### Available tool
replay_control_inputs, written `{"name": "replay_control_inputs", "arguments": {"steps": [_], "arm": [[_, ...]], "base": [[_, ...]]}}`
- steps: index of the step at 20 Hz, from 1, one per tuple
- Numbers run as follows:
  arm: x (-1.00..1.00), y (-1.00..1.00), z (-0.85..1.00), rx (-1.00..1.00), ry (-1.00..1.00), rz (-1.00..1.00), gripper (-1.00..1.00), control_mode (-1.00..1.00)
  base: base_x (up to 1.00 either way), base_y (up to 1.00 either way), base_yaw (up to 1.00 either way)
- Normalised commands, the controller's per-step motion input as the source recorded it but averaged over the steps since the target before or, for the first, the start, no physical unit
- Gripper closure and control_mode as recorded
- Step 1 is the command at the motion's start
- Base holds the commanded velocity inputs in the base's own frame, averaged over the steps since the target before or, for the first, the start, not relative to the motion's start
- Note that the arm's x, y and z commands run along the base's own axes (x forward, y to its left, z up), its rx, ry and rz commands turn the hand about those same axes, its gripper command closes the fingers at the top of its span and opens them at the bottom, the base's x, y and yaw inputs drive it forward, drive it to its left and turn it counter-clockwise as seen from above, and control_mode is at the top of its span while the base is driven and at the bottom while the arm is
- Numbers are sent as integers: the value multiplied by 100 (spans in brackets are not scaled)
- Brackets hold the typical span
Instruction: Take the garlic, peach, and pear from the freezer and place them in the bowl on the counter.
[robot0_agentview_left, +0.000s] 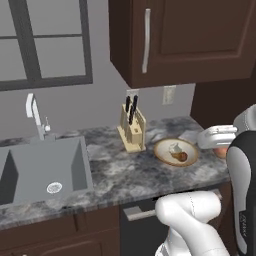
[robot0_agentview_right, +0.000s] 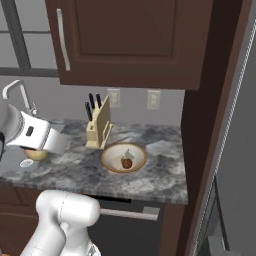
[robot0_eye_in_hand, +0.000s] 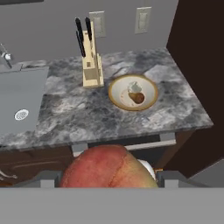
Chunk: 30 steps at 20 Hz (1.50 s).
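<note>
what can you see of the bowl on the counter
The bowl is shallow and round, cream-white inside with a tan golden-brown rim, looking like glazed ceramic. It sits upright on the dark marbled counter, right of the knife block and apart from it. Inside lie a small whitish garlic and a dark reddish-brown fruit, close together.

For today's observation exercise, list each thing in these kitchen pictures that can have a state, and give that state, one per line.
gripper: shut on a red-yellow fruit, held short of the counter
bowl: upright on the counter, holding two items
garlic: in the bowl
dark reddish fruit: in the bowl, beside the garlic
knife block: upright, knives inserted
upper cabinet: door closed
sink: no water running
</note>
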Motion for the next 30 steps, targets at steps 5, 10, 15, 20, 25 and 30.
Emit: {"name": "replay_control_inputs", "arguments": {"steps": [5, 10, 15, 20, 25, 30], "arm": [[0, 0, 0, 0, 0, 0, 100, 100], [0, 0, 0, 0, 0, 0, 100, 100], [0, 0, 0, 0, 0, 0, 100, 100], [0, 0, 0, 0, 0, 0, 100, 100], [22, 0, -5, 0, 6, 0, 100, -100], [53, -10, -42, 0, 22, 1, 100, -100]], "base": [[14, -33, 1], [31, -35, 0], [48, -21, 1], [52, -3, 4], [19, 0, 1], [0, 0, 0]]}}
